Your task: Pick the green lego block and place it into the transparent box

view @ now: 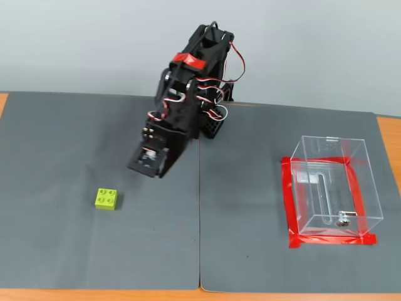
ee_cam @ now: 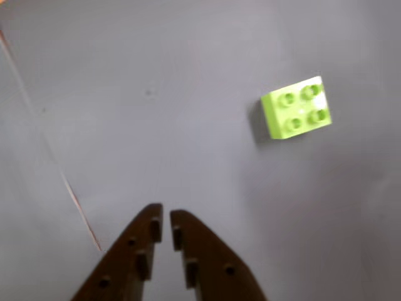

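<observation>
- green lego block (view: 106, 198) sits studs-up on the grey worktop (view: 75, 251), down-left of the gripper (view: 149, 164) in the fixed view.
- Wrist view: block (ee_cam: 296, 108) lies ahead and right of the gripper (ee_cam: 165, 221), well apart.
- Gripper nearly closed, empty.
- transparent box (view: 330, 188) far right.

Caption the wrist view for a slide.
Nearly closed gripper hovers over the gray mat, with the green lego block lying apart at upper right.

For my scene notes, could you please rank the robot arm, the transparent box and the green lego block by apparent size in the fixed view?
1. The robot arm, largest, though only somewhat larger than the box.
2. The transparent box, slightly smaller.
3. The green lego block, clearly smallest.
</observation>
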### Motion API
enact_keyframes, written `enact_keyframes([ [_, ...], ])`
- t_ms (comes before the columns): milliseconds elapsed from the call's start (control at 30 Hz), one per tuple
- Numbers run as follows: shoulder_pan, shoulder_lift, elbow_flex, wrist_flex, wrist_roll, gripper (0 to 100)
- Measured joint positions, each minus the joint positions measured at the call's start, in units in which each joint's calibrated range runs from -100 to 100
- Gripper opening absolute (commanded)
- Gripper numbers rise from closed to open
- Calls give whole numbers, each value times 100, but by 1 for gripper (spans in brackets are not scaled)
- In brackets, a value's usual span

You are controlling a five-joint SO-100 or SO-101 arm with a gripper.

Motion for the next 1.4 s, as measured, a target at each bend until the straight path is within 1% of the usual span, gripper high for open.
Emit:
enact_keyframes([
  [267, 545, 773, -916, 0, 454, 2],
  [533, 921, 1487, -1176, -69, 1192, 3],
  [600, 1039, 1657, -1176, -295, 1304, 6],
  [733, 1201, 2056, -1185, -737, 1372, 18],
  [833, 1223, 2251, -1176, -833, 1358, 25],
  [1167, 1209, 2778, -1185, -1336, 1387, 41],
  [1233, 1179, 2872, -1185, -1362, 1387, 43],
  [1400, 1142, 3093, -1185, -1587, 1387, 43],
])
